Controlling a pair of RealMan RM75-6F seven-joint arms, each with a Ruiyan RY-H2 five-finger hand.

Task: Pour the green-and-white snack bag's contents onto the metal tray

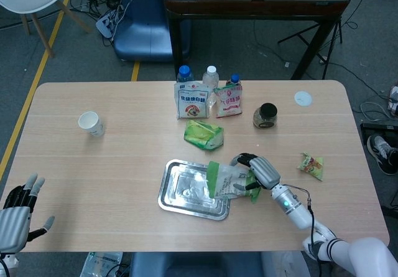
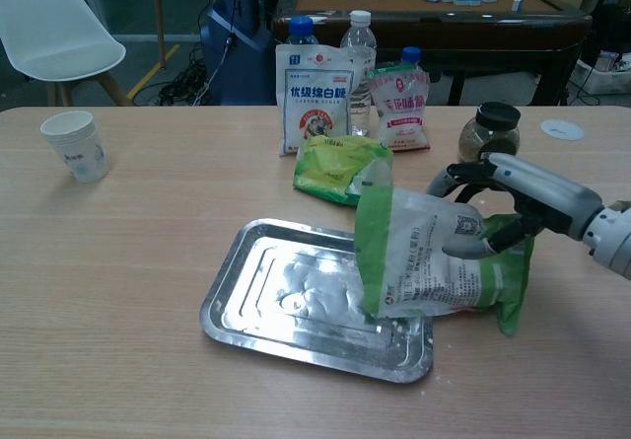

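Observation:
My right hand (image 1: pixel 260 170) (image 2: pixel 501 202) grips the green-and-white snack bag (image 1: pixel 231 181) (image 2: pixel 434 264) near its bottom end. The bag lies tilted, its open mouth over the right edge of the metal tray (image 1: pixel 180 193) (image 2: pixel 258 271). White powdery contents (image 1: pixel 198 187) (image 2: pixel 315 299) lie in the tray's middle. My left hand (image 1: pixel 17 210) is open at the table's near left corner, far from the tray, and shows only in the head view.
A second green bag (image 2: pixel 338 168) lies just behind the tray. Behind it stand a white pouch (image 2: pixel 315 97), a pink-print pouch (image 2: pixel 400 109) and three bottles. A dark-lidded jar (image 2: pixel 485 137), a paper cup (image 2: pixel 75 146) and a small snack packet (image 1: pixel 311 165) sit further off.

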